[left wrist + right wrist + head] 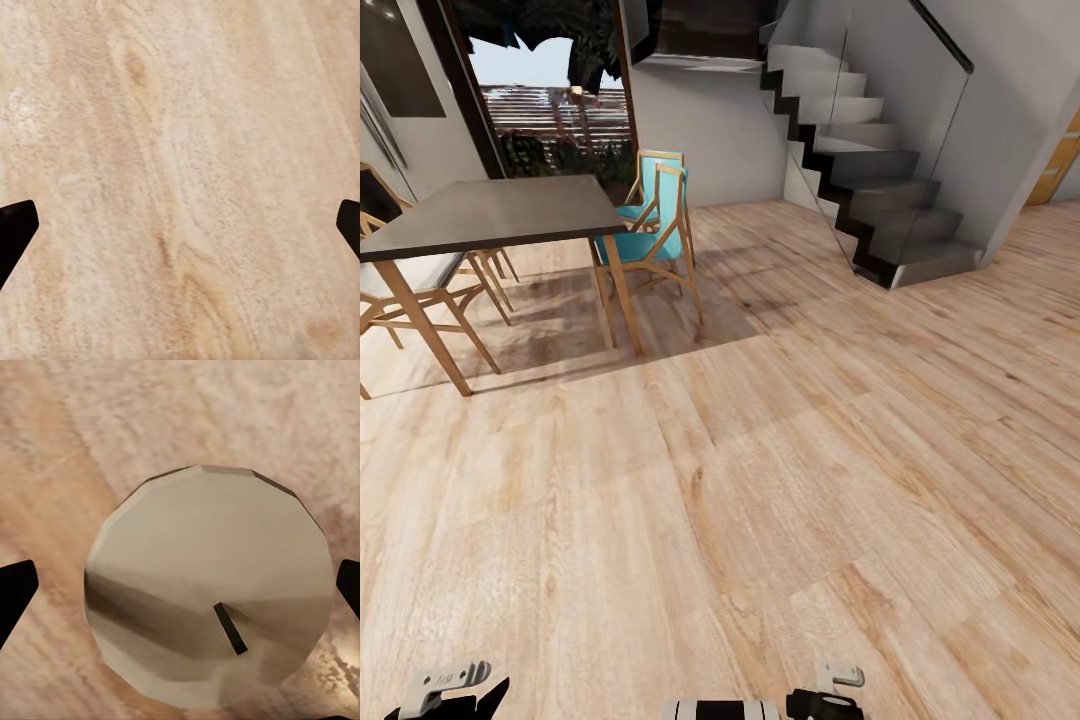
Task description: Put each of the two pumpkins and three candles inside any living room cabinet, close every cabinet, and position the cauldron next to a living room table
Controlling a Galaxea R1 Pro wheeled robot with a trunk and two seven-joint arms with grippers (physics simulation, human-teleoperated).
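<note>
Gripping a candle point(208, 589), the right pincer point(180, 585) hangs over wooden floor point(67, 427).

floor point(780, 480): pale honey wood planks with brown grain streaks and darker knots
candle point(210, 585): off-white top shaded grey-beige, short dark wick, seen between the black fingertips point(15, 592) of the right tool
left tool fingertips point(15, 229): black, over bare blond wood grain
dining table point(490, 212): dark grey top, light wooden legs
chair point(655, 225): turquoise seat and back, tan wooden frame
stairs point(880, 190): grey treads, black sides
wall point(710, 130): plain light grey
</note>
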